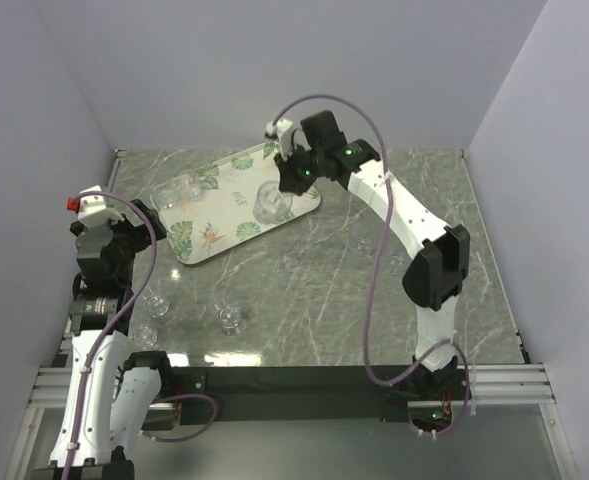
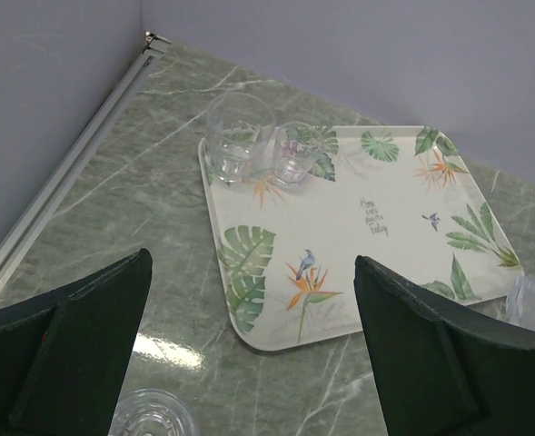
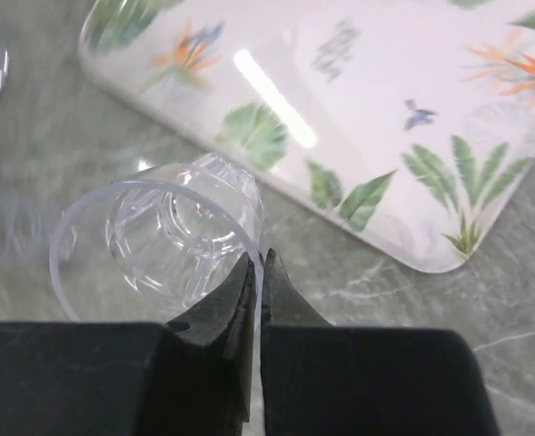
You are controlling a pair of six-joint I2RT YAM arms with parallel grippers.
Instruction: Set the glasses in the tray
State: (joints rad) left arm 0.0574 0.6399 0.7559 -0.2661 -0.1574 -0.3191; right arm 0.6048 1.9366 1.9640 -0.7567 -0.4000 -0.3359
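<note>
The leaf-printed tray (image 1: 236,200) lies at the back middle of the table, also seen in the left wrist view as the tray (image 2: 358,236). Two glasses (image 2: 240,141) (image 2: 294,154) stand in its far left corner. My right gripper (image 3: 260,259) is shut on the rim of a clear glass (image 3: 158,236), which hangs tilted just off the tray's edge (image 3: 385,64). From above, that glass (image 1: 271,203) sits under the right gripper (image 1: 286,185). My left gripper (image 2: 252,259) is open and empty, hovering near the tray's near left corner.
Loose glasses stand on the marble near the left arm (image 1: 154,298) (image 1: 146,333), and one more (image 1: 231,316) stands in front of the tray. A faint glass (image 1: 364,245) is to the tray's right. Walls close in the left, back and right sides.
</note>
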